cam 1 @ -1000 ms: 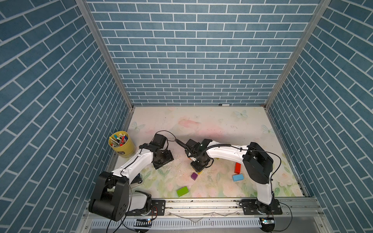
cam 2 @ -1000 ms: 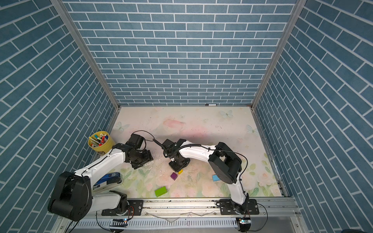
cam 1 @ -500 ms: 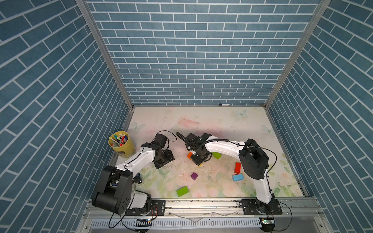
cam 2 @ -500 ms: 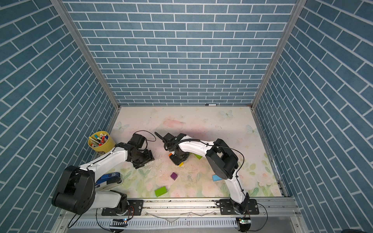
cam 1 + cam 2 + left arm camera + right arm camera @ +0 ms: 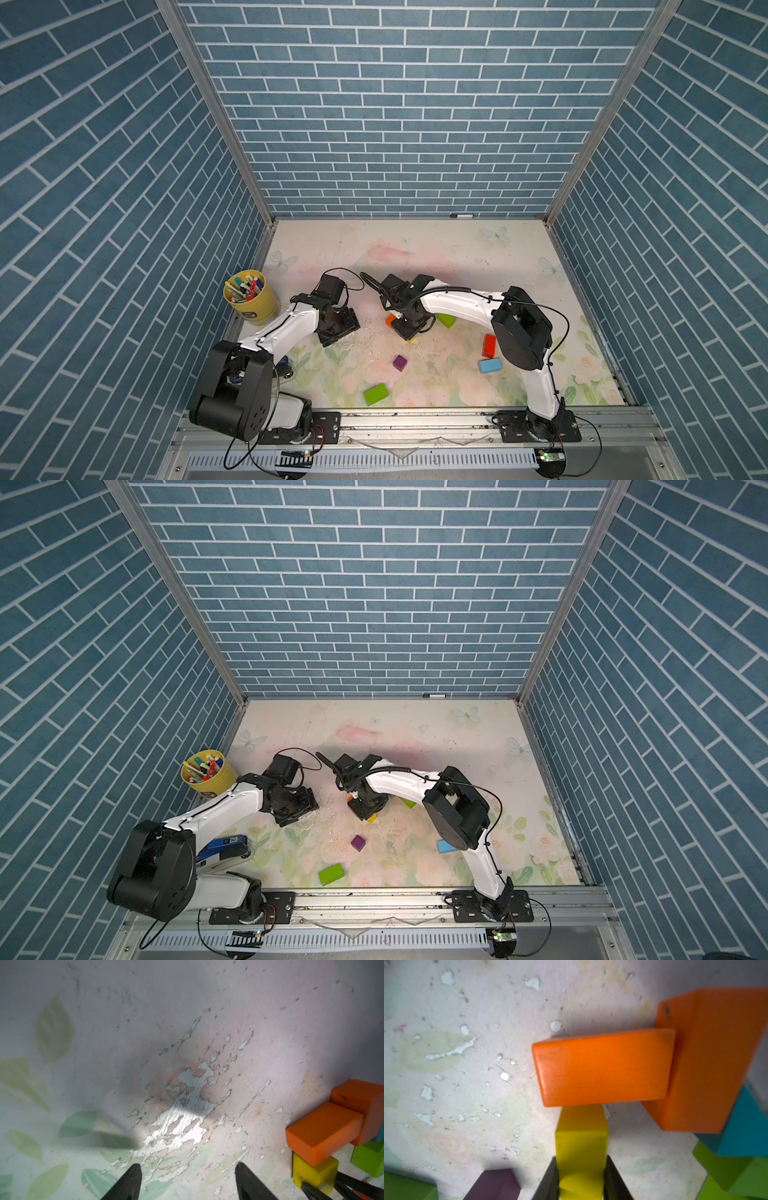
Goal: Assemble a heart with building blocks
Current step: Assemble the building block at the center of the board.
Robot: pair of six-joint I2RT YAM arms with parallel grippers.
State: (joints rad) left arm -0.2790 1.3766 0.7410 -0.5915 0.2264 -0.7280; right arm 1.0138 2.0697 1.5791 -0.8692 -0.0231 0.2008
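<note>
Your right gripper [image 5: 581, 1162] is clamping the yellow block [image 5: 582, 1138] just beside an orange block [image 5: 602, 1068]; your left gripper [image 5: 188, 1167] is hanging with jaws apart above the table [image 5: 187, 1012].

Both top views: high, looking down over the whole table [image 5: 457, 257] (near-identical pair). Wrist views: close to the surface, sharing orange brick [image 5: 324, 1132], yellow block [image 5: 582, 1142].

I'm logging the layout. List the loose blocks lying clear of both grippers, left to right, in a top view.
In order: front green brick → purple cube → far green brick → red brick. The light-blue brick overlaps the red one sideways, so it is left unplaced.
</note>
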